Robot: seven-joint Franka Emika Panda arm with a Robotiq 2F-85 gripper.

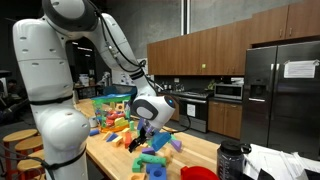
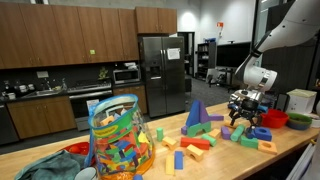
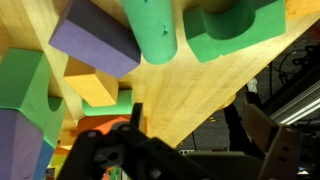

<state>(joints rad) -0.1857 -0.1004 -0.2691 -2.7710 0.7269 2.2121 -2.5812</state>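
Across the wooden countertop (image 2: 205, 165), a clear bag (image 2: 118, 140) stuffed with coloured foam pieces next to a teal cloth (image 2: 45, 170), a black bottle (image 1: 231, 160) just beside a red bowl (image 1: 198, 173), and behind, a steel refrigerator (image 2: 160, 75), a microwave (image 2: 126, 74) and brown cabinets (image 2: 60, 35).

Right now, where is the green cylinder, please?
Wrist view, top centre: the green cylinder lies between the purple block and the green arch block.

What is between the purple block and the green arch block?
A green cylinder lies between the purple block and the green arch block on the wooden table. The wrist view shows it.
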